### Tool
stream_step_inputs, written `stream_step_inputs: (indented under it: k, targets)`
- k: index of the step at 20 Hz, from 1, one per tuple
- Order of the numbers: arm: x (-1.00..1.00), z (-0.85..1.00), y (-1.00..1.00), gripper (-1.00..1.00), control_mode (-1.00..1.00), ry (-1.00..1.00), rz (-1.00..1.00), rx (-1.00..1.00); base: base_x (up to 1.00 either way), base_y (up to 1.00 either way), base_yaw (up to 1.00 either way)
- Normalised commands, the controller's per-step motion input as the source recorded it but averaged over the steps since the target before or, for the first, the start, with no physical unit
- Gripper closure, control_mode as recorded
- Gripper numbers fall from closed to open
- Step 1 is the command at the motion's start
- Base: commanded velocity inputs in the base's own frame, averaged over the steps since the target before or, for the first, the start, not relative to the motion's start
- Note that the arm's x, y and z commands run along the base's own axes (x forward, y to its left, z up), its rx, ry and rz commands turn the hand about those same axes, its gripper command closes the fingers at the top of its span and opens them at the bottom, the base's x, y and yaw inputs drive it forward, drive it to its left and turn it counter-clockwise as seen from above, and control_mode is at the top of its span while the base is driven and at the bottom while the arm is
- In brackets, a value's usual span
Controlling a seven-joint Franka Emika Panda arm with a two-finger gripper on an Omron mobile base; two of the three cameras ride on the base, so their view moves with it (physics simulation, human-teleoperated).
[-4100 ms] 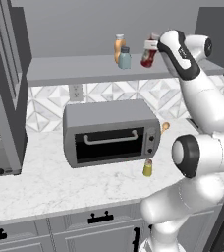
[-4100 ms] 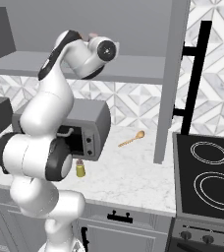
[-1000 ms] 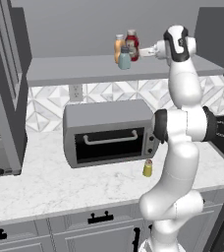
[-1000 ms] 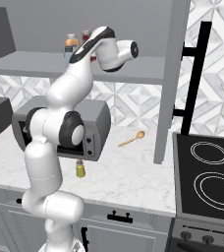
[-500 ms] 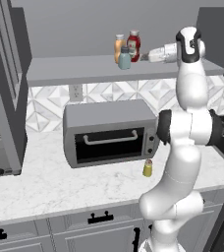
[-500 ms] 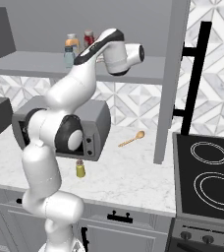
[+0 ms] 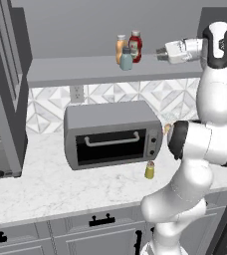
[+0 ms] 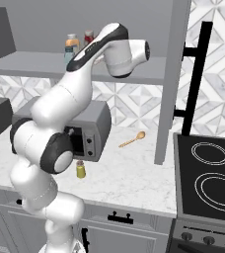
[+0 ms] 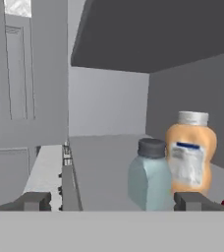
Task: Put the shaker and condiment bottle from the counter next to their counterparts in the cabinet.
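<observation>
Half done: the red condiment bottle (image 7: pixel 135 46) stands on the cabinet (image 7: pixel 85 69) shelf beside the orange bottle (image 7: pixel 120 47). The pincer (image 7: pixel 160 53) is wide and empty. The yellow shaker (image 7: pixel 149 170) waits on the worktop (image 7: pixel 46 191).

On the cabinet (image 7: pixel 85 69) shelf, the condiment bottle (image 7: pixel 135 46) stands at the back, just right of the orange bottle (image 7: pixel 120 48), and the teal shaker (image 7: pixel 126 59) stands before them both. My gripper (image 7: pixel 159 52) hangs level with that shelf, to the right of the three and apart from them. Below, the toaster oven (image 7: pixel 113 133) sits on the bench (image 7: pixel 60 187) against the wall. The shaker (image 7: pixel 149 170) stands on the bench before the oven's right corner. A wooden spoon (image 8: pixel 132 139) lies farther right, toward the stove (image 8: pixel 208 173).
</observation>
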Motion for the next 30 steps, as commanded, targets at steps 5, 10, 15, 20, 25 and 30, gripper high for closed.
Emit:
stream_step_inputs:
  k: [5, 10, 15, 20, 25, 30]
  targets:
    - [-1.0, 0.0, 0.0, -1.0, -1.0, -0.18, -0.11, -0.05, 0.0, 0.0, 0.0]
    - [-1.0, 0.0, 0.0, -1.0, -1.0, -0.14, -0.23, -0.02, 0.0, 0.0, 0.0]
    - [-1.0, -0.01, -0.03, -1.0, -1.0, -0.03, -0.25, 0.0, 0.0, 0.0, 0.0]
    - [-1.0, -0.37, -0.18, -1.0, -1.0, -0.07, -0.05, 0.0, 0.0, 0.0, 0.0]
    - [-1.0, -0.71, -0.18, -1.0, -1.0, -0.07, 0.0, 0.0, 0.0, 0.0, 0.0]
    - [-1.0, -0.94, -0.04, -1.0, -1.0, -0.07, -0.02, -0.03, 0.0, 0.0, 0.0]
